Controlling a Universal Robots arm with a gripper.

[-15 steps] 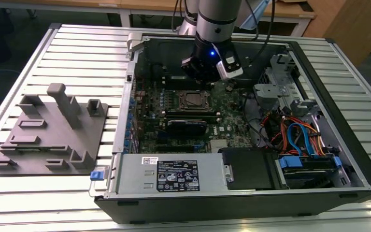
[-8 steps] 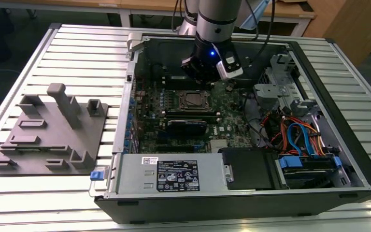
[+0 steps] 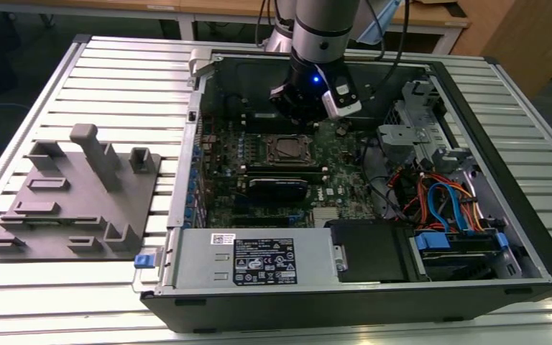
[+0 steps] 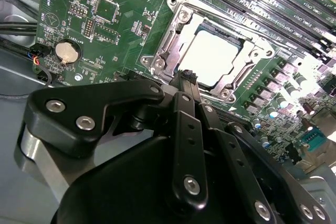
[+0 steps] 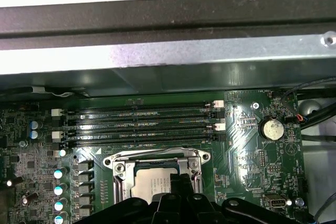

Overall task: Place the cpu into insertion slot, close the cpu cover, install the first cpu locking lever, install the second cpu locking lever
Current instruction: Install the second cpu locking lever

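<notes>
While gripper [image 4: 185, 77] hovers, cpu [image 4: 212, 57] seated, cpu cover [image 4: 167, 43] seemingly closed.

We saw a glossy grey cylindrical metal arm [image 3: 319, 29] ending in a black wrist block [image 3: 307, 93] that carried a small blue light and a white-edged module on one side. In the second wrist view, the matte black plastic gripper [image 4: 185, 77] was built of flat linkage bars joined by silver screws, with a brushed silver collar behind it.
</notes>
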